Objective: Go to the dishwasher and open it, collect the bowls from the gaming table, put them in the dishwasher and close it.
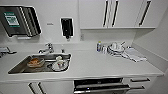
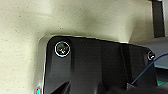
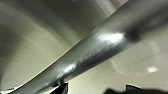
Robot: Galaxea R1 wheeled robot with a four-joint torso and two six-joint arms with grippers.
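Dishwasher door (image 1: 101, 87), stainless steel and ajar under the white counter (image 1: 105, 66), looks stiff, heavy and slick to me, so I judge its horizontal bar handle (image 3: 100, 47), close before my right wrist camera, the place to hold; I cannot tell whether either gripper is clenched. Leftward, the steel sink (image 1: 17, 68) holds an orange-filled dish (image 1: 35, 62) and white crockery (image 1: 59, 65); rightward, stacked dishes (image 1: 115, 49) sit on the counter.

place: kitchen | sink (image 1: 17, 68) | faucet (image 1: 47, 48) | dishwasher (image 1: 101, 86) | wall cabinets (image 1: 117, 13)
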